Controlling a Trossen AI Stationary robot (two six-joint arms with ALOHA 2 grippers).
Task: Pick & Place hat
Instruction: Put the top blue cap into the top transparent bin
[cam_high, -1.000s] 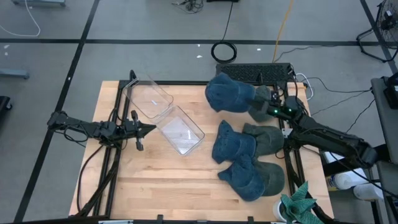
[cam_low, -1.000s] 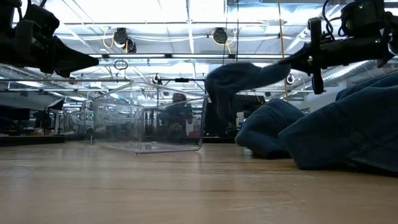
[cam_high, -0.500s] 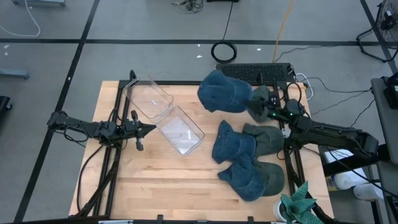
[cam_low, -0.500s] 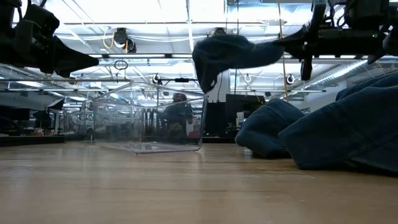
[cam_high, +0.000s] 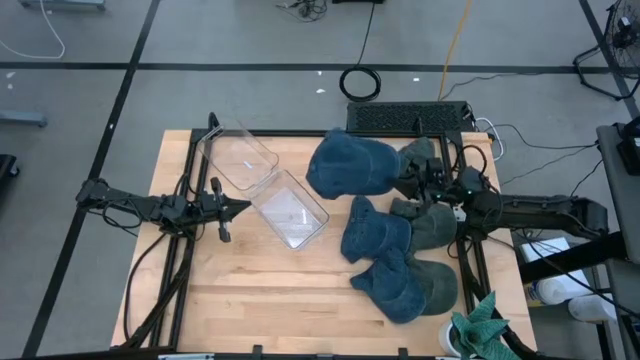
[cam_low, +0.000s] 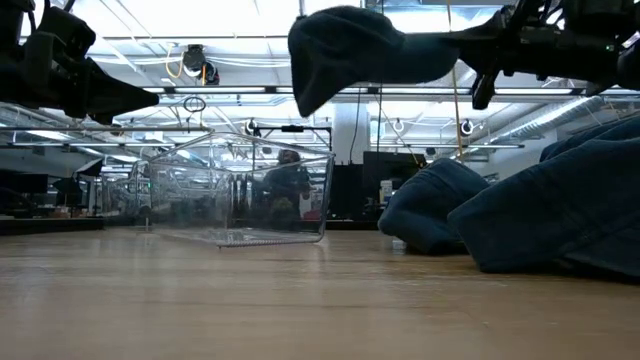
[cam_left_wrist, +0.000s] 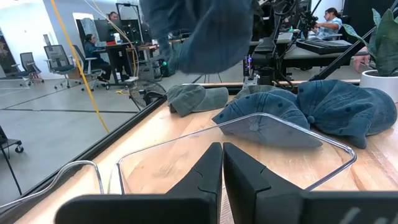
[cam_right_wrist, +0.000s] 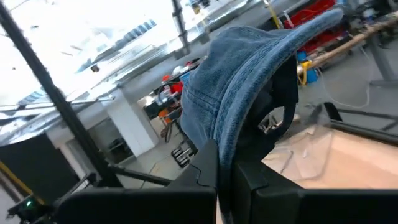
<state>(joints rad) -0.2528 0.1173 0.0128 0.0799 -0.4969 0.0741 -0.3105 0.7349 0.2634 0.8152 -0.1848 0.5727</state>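
— Looking from your low camera, what sits nearest?

— You have bare wooden table first, then the clear plastic bin lying near the middle, with its clear lid just behind it toward the far left corner.

— Where is your left gripper?

— It hangs beside the bin's left end, fingers pressed together, pinching nothing.

— And the hat?

— You see the blue denim hat lifted off the table, above and to the right of the bin. Your right gripper pinches its brim, fingers closed on the fabric.

— Anything else on your right side?

— 2 more blue hats lie on the table there, touching each other, beside a green potted plant at the near right corner. Farther back, a person sits at a desk.
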